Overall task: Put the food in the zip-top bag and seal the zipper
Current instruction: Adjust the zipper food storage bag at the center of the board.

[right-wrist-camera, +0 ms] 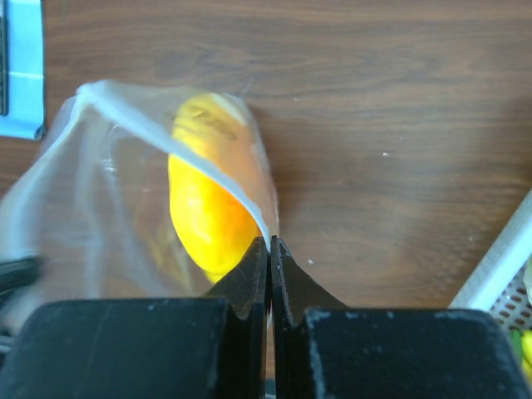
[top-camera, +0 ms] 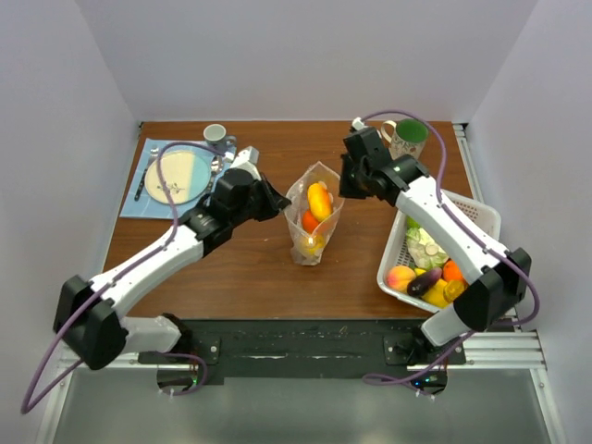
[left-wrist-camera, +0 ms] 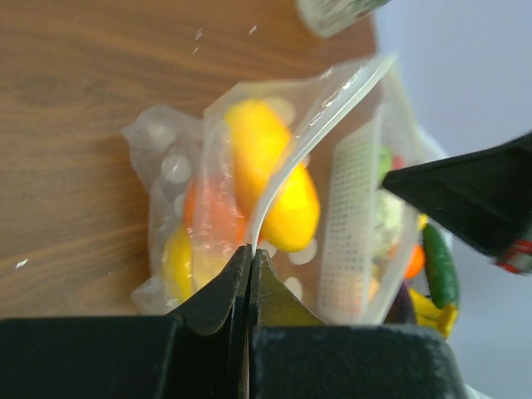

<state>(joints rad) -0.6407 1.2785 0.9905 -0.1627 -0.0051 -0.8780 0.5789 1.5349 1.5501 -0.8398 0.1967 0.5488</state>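
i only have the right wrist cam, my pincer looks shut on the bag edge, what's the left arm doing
observer: The left pincer is shut on the opposite edge of the zip-top bag.
operator: is the mouth closed
observer: No. In the top view the mouth gapes open between it and the right pincer, and the zipper is unsealed.
operator: any food outside the bag
observer: Yes. Several pieces lie in the white basket beside the right arm, among them a peach and an eggplant.
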